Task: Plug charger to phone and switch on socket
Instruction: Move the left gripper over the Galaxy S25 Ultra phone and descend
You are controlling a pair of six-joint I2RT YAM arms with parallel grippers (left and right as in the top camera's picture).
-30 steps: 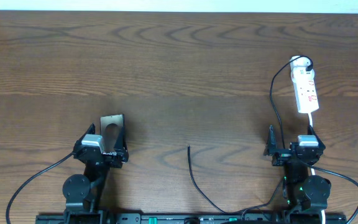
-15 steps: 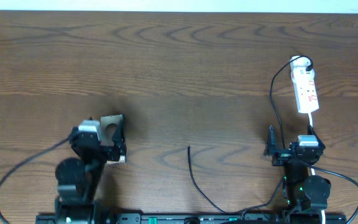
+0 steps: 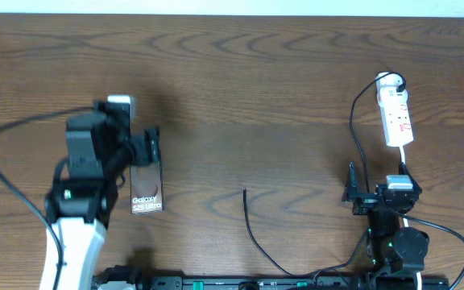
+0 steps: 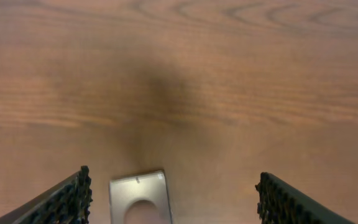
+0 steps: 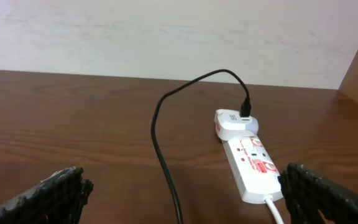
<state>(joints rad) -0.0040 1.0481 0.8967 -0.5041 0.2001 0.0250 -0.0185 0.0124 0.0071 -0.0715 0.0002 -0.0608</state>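
Left gripper (image 3: 150, 149) has swung farther out, jaws spread, rising and tilting forward past the phone (image 3: 147, 192).

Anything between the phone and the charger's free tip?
Nothing. The overhead view shows only bare table between the phone and the charger tip.

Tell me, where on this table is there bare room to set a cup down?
The far strip of the table is bare all along, and so is the wide middle stretch between the phone and the socket. It is crowded at the left hand by the phone, and at the front edge around the charger.
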